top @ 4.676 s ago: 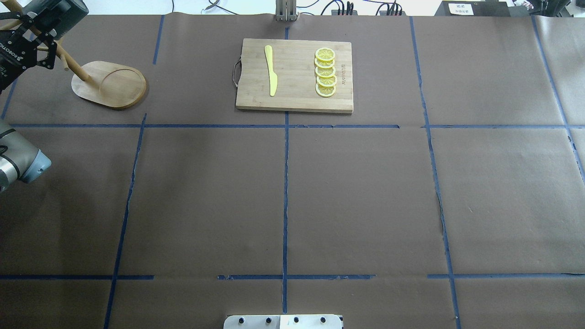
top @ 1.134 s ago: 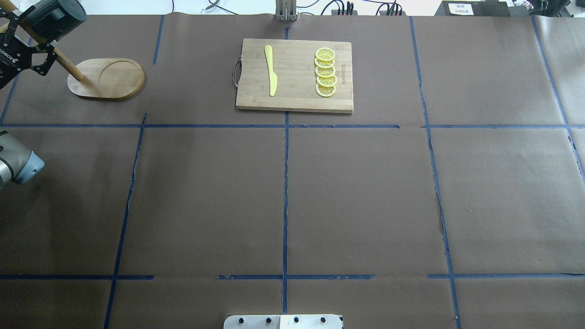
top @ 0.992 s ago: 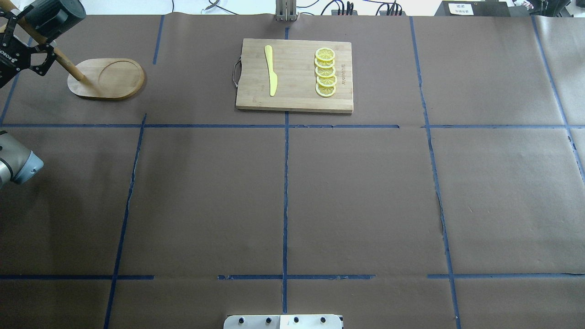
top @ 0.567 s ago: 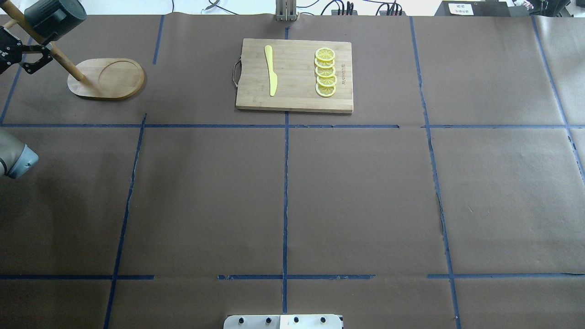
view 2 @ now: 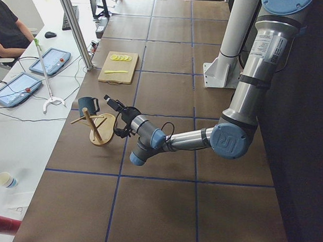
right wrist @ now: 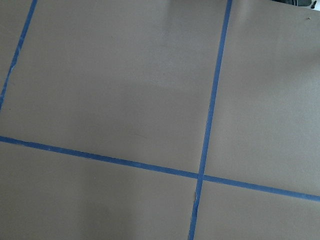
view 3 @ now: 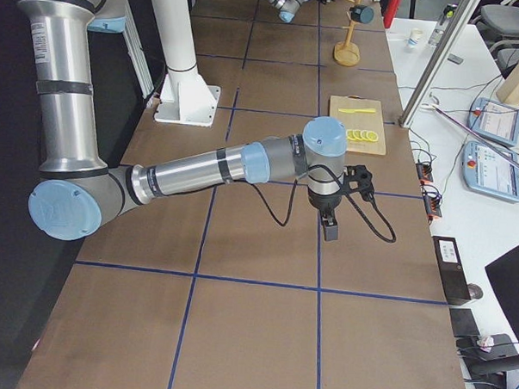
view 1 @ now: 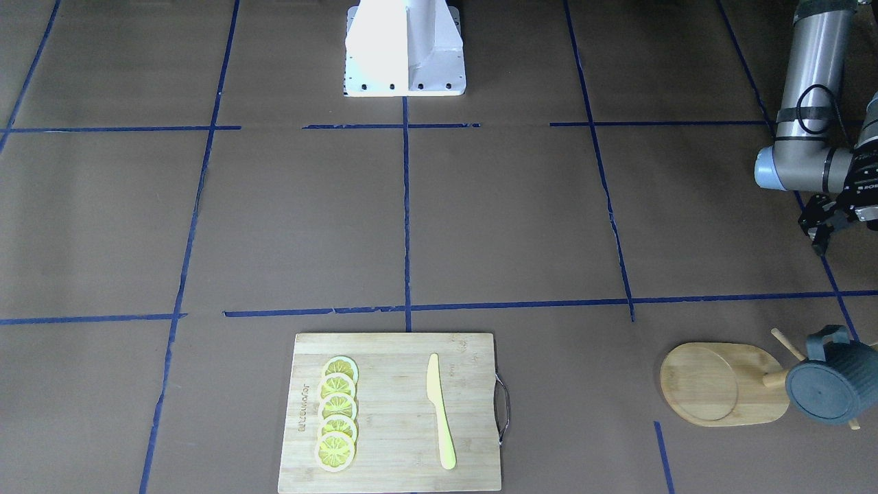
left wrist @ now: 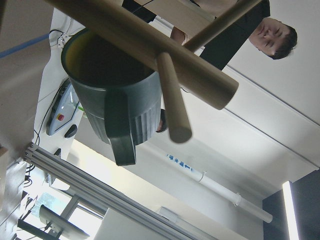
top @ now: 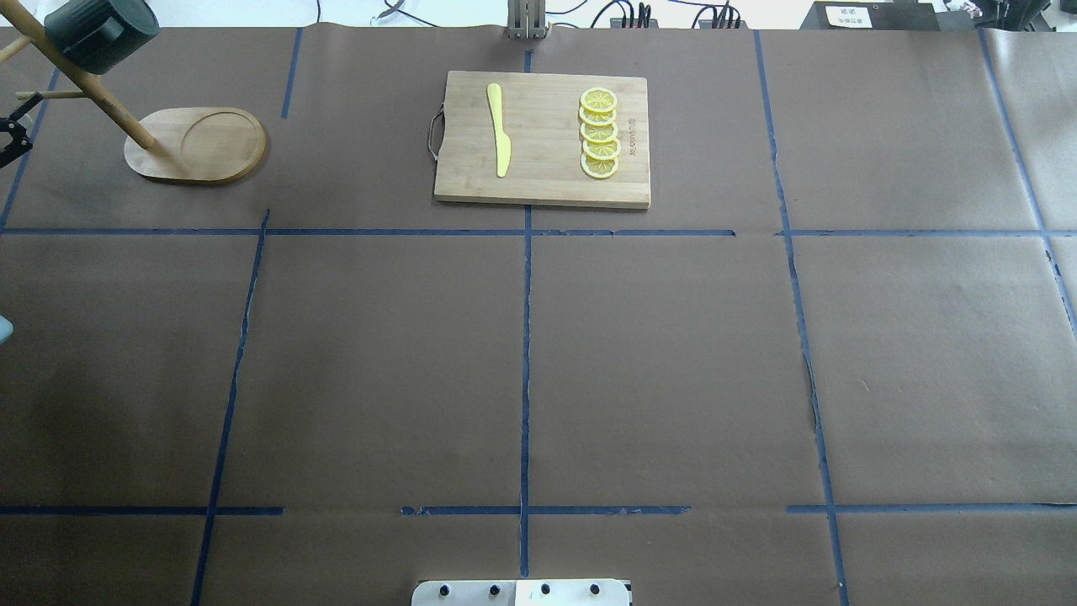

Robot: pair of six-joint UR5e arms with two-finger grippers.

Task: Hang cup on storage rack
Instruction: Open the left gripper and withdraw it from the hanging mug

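The dark blue-grey cup (top: pixel 101 34) hangs on a peg of the bamboo storage rack (top: pixel 198 145) at the table's far left. It also shows in the front-facing view (view 1: pixel 830 384) beside the rack's oval base (view 1: pixel 713 384). In the left wrist view the cup (left wrist: pixel 110 90) hangs with its handle free behind the pegs. My left gripper (view 1: pixel 822 230) is open and empty, apart from the rack and nearer the robot; only its edge shows in the overhead view (top: pixel 7 141). My right gripper (view 3: pixel 329 223) hangs over bare table; I cannot tell whether it is open or shut.
A rectangular bamboo cutting board (top: pixel 543 181) at the far middle carries a yellow knife (top: pixel 498 130) and several lemon slices (top: pixel 599 135). The robot's white pedestal (view 1: pixel 405 48) stands at the near edge. An operator sits beyond the table's far side (view 2: pixel 8 30).
My left gripper has let go of the cup and drawn back from the rack toward the left edge. The cup stays hung, and the rack's tilted base has settled flat.
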